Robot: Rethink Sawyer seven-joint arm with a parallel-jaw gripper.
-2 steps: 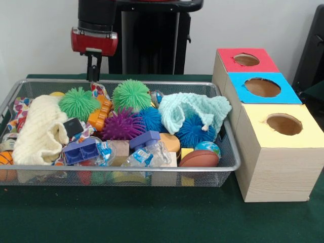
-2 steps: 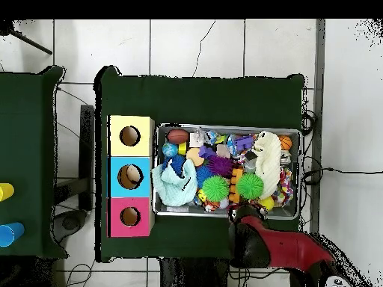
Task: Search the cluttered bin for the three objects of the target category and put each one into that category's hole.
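A wire mesh bin [image 1: 230, 164] [image 2: 159, 172] is piled with toys. Two green spiky balls [image 1: 78, 103] [image 1: 131, 94] lie at the back, with a purple one [image 1: 123, 125] and two blue ones [image 1: 151, 119] [image 1: 192, 131] toward the middle. A cream knitted cloth [image 1: 40, 131] and a mint one [image 1: 192, 109] lie on top. Beside the bin stands a row of boxes with round holes: red [image 1: 246, 59], blue [image 1: 261, 87], yellow [image 1: 283, 124]. My gripper [image 1: 93, 71] [image 2: 241, 216] hangs just above the bin's far rim behind the left green ball, touching nothing.
Also in the bin are blue and purple blocks [image 1: 81, 150], a plastic bottle [image 1: 144, 154], a brown football [image 1: 199, 158], a globe ball [image 1: 207, 148], an orange toy [image 1: 99, 114] and a small basketball [image 1: 5, 159]. Green cloth [image 1: 152, 212] covers the table.
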